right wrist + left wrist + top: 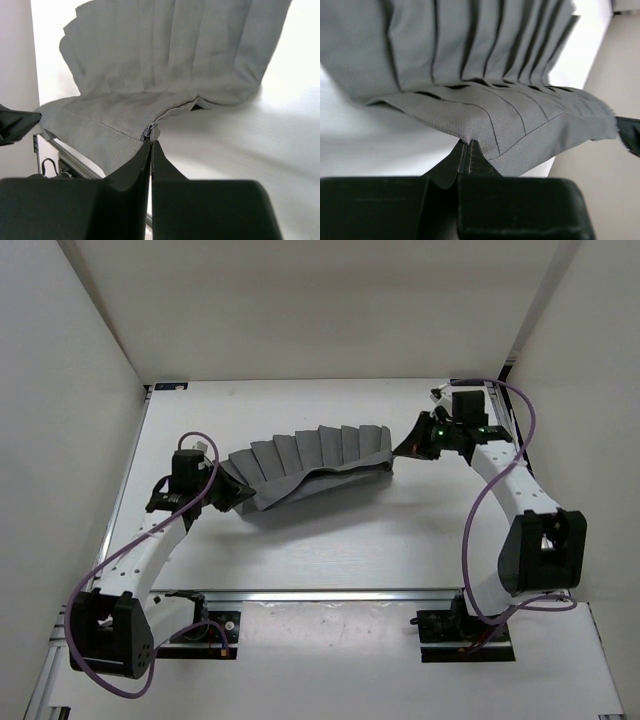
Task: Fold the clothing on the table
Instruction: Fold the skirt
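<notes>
1. Top view
   - The left gripper and the right gripper are each clamped on one end of the clothing.
   - The clothing spans the gap between them over the middle of the table.
   - If the arms draw apart, the taut edge could pull out of one pinch. If one arm leads the other, the fold would likely land skewed.
   - The cloth is plain mid-grey. Its pleats fan in an arc beyond the line between the two grippers, and a smoother band sags on the near side.

2. Left wrist view
   - The left gripper has its fingers pressed together, with only a thin edge of the clothing caught right at the tips.
   - That bite looks shallow, so a sharp tug or a swing could slip it free and drop this end.
   - Ahead of the fingers the fabric rises in sharp, regular pleats.
   - A flatter stitched band runs off to the right of the fingers.

3. Right wrist view
   - The right gripper is closed on the cloth edge, just below a small zipper.
   - The hard zipper beside the pads may make the hold less sure.
   - The clothing spreads ahead and to the left of the fingers. The pleats are softer here and the far part seems to rest on the tabletop.
</notes>
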You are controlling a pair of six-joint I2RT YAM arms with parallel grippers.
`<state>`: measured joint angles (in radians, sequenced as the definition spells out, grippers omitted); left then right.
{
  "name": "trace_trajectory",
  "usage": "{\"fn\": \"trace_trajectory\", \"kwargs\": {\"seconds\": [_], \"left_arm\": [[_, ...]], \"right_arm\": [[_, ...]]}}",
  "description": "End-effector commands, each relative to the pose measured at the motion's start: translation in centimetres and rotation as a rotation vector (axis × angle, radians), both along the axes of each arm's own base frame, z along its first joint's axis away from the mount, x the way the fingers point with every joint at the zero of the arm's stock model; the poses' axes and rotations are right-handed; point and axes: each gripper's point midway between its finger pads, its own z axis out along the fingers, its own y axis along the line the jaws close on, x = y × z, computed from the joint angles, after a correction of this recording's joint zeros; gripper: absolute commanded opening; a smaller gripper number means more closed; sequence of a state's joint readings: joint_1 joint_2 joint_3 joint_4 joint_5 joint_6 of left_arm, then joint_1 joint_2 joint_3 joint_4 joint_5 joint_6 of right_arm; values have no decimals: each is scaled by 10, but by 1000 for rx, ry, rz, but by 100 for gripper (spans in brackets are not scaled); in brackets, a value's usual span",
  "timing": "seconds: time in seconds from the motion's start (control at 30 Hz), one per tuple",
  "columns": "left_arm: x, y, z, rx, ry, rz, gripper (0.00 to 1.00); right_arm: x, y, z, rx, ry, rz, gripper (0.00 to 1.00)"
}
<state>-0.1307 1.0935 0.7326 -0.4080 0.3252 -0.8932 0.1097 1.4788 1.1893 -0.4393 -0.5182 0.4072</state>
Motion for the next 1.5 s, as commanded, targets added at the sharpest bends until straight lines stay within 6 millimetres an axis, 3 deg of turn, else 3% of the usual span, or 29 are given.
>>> {"fn": "trace_trajectory", "kwargs": {"seconds": [0.0, 0.1, 0.2, 0.23, 0.33, 0.37, 0.43, 0.5, 0.57, 0.6, 0.67, 0.77, 0.9, 1.0, 1.07, 1.1, 1.17, 1.2, 1.23, 1.3, 1.33, 1.37, 1.47], "left_arm": [[-5, 17, -12, 40, 6, 69, 0], [-15, 10, -16, 21, 8, 42, 0], [-26, -4, -16, 49, 4, -13, 0], [-27, -8, -15, 49, 6, -28, 0], [-30, -23, -19, 68, 30, -90, 0], [-31, -30, -17, 70, 34, -115, 0], [-33, -39, -16, 86, 32, -146, 0], [-34, -40, -15, 97, 28, -152, 0], [-41, -40, -18, 100, 42, -163, 0], [-44, -35, -19, 111, 47, -156, 0], [-50, -29, -23, 118, 63, -151, 0], [-59, -21, -21, 109, 70, -137, 0], [-57, -8, -19, 65, 73, -62, 0], [-45, -4, -22, 53, 88, -31, 0], [-23, -8, -19, 59, 70, -15, 0], [-16, -12, -17, 50, 64, -9, 0], [13, -26, -8, 38, 34, -20, 0], [24, -36, 5, 33, -2, -44, 0], [33, -42, -3, 44, 22, -56, 0], [57, -57, -1, 53, 14, -81, 0], [68, -65, 16, 47, -31, -90, 0], [74, -68, 6, 55, -8, -99, 0], [98, -79, 10, 54, -18, -105, 0]], "right_arm": [[36, 5, 29, -53, -158, 13, 0], [41, 6, 29, -75, -151, 20, 0], [29, -5, 29, -87, -143, -8, 0], [17, -4, 23, -93, -126, -2, 0], [-16, -7, 35, -135, -170, 1, 0], [-29, -6, 23, -158, -149, 14, 0], [-57, -3, 39, -155, -209, 20, 0], [-87, -7, 29, -160, -177, 9, 0], [-113, -12, 44, -140, -221, -4, 0], [-123, -14, 38, -142, -196, -10, 0], [-143, -18, 47, -129, -226, -24, 0], [-165, -17, 44, -121, -186, -22, 0], [-161, -20, 30, -155, -142, -46, 0], [-130, -27, 30, -161, -130, -78, 0], [-101, -42, 39, -144, -149, -133, 0], [-88, -50, 29, -160, -110, -163, 0], [-68, -58, 31, -180, -110, -196, 0], [-63, -59, 23, -176, -75, -203, 0], [-61, -61, 16, -177, -40, -208, 0], [-61, -59, 5, -183, -6, -205, 0], [-65, -57, -1, -187, 19, -200, 0], [-68, -59, -7, -197, 44, -201, 0], [-74, -61, -22, -182, 107, -208, 0]]}}
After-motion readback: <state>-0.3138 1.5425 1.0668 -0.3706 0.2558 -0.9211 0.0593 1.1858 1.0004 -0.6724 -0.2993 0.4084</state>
